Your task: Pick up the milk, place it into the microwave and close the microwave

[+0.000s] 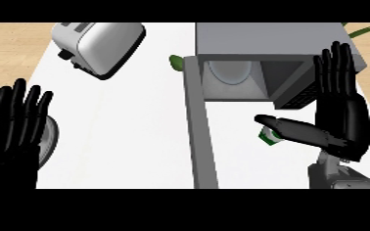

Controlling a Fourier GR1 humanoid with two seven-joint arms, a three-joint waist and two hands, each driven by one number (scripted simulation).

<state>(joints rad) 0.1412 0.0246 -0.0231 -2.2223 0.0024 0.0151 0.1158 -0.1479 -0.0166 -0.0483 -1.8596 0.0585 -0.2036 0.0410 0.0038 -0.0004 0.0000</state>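
Observation:
The grey microwave (267, 38) stands at the back right with its door (200, 127) swung open toward me, showing the white turntable plate (233, 71) inside. The milk carton (269, 134), white and green, sits on the counter in front of the opening, mostly hidden behind my right thumb. My right hand (339, 112) is open with straight fingers pointing up beside the microwave's right side, thumb stretched left across the carton. My left hand (22, 120) rests open at the left edge, fingers up.
A silver toaster (98, 46) lies at the back left of the white counter (130, 127). A grey round plate rim (49, 142) shows behind my left hand. A green object (175, 61) peeks out left of the microwave.

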